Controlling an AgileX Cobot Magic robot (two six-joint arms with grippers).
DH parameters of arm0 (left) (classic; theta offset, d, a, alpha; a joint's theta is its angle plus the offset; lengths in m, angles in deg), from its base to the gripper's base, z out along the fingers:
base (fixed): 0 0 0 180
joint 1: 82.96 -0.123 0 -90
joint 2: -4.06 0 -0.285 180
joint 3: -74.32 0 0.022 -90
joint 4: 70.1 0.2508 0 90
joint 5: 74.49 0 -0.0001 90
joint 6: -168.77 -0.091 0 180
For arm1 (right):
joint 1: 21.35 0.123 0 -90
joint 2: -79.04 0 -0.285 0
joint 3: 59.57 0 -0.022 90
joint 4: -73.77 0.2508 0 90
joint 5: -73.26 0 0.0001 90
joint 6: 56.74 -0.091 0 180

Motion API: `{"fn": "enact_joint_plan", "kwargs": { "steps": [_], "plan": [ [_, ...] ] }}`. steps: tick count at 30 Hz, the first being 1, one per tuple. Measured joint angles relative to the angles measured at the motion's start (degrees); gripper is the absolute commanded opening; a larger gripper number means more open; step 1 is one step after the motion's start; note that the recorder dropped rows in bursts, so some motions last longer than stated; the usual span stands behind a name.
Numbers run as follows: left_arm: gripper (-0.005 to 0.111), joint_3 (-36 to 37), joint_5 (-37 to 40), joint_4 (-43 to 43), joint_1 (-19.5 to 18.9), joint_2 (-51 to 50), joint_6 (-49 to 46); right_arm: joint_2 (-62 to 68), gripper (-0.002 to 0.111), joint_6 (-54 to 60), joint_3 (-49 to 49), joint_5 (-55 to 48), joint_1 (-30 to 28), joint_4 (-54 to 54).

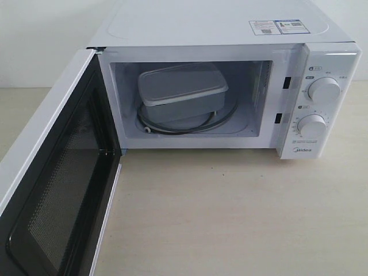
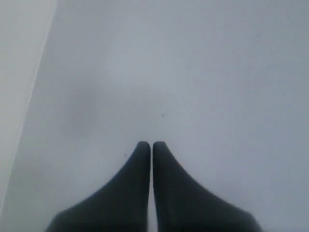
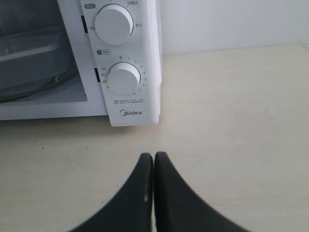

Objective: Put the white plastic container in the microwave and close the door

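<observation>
The right pincer is over the pale surface with its fingers pressed together and nothing between them. It faces the microwave and its two dials. The left pincer is likewise pinched together and empty, in front of a plain whitish panel I cannot identify. In the exterior view the door stands swung wide open on the left. Beyond it, inside the cavity, the white plastic container rests with its lid on, on the glass turntable.
</observation>
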Motion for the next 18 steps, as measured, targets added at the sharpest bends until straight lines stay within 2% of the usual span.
{"fn": "enact_joint_plan", "kwargs": {
  "steps": [3, 6, 9, 13, 18],
  "plan": [
    [0.004, -8.98, 15.19, -10.67, 0.0, -7.64, -11.81, 0.0, 0.0, 0.0, 0.0, 0.0, 0.0, 0.0],
    [0.004, -15.52, 30.7, -13.58, 0.0, -15.9, -14.16, 0.0, 0.0, 0.0, 0.0, 0.0, 0.11, 0.0],
    [0.004, -18.94, 40.36, -14.31, 0.0, -24.18, -14.36, 0.0, 0.0, 0.0, 0.0, 0.0, 1.82, 0.0],
    [0.004, -19.35, 43.87, -14.31, 0.0, -32.04, -14.72, 0.0, 0.0, 0.0, 0.0, 0.0, 4.19, 0.0],
    [0.004, -19.35, 41.33, -14.31, 0.0, -38.47, -14.72, 0.0, 0.0, 0.0, 0.0, 0.0, 5.0, 0.0]
  ]
}}
